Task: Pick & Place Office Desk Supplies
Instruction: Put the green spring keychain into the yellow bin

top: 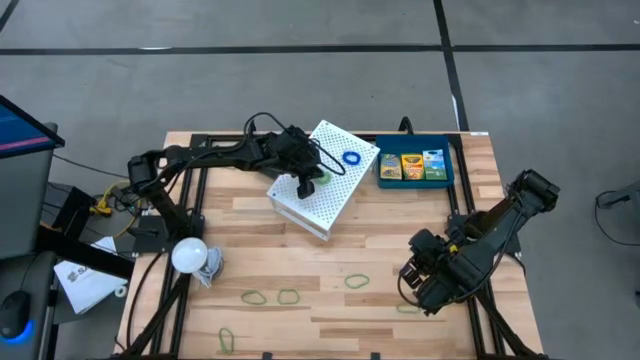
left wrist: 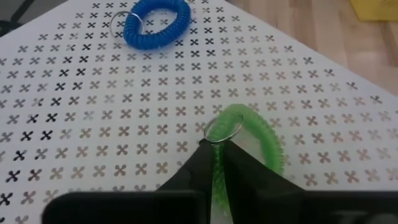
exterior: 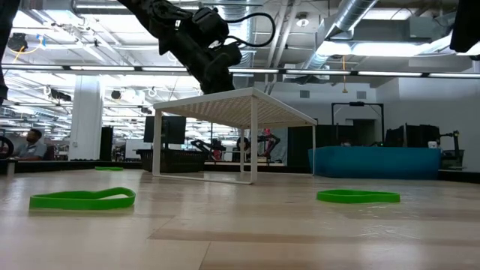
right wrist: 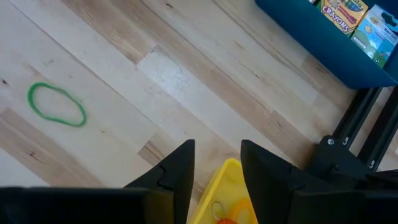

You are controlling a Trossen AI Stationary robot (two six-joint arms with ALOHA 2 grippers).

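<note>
Left gripper (left wrist: 214, 163) closed on a green coil (left wrist: 252, 140) atop the white perforated stand (top: 320, 180); coil's lower end hidden between the fingers. Blue coil (left wrist: 155, 22) lies nearby. Right gripper (right wrist: 216, 163), jaws parted, over a partly cut-off yellow tray (right wrist: 227, 196). Crayon packs (top: 411, 165) in the blue tray (top: 415, 182); green bands (exterior: 82, 199) on the table (top: 380, 235).

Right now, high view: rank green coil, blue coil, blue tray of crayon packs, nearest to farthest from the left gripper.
1. Green coil: pinched in the left gripper, on the white perforated stand.
2. Blue coil: same stand, far corner.
3. Blue tray: off the stand, at the table's far right edge, crayon packs inside.
</note>
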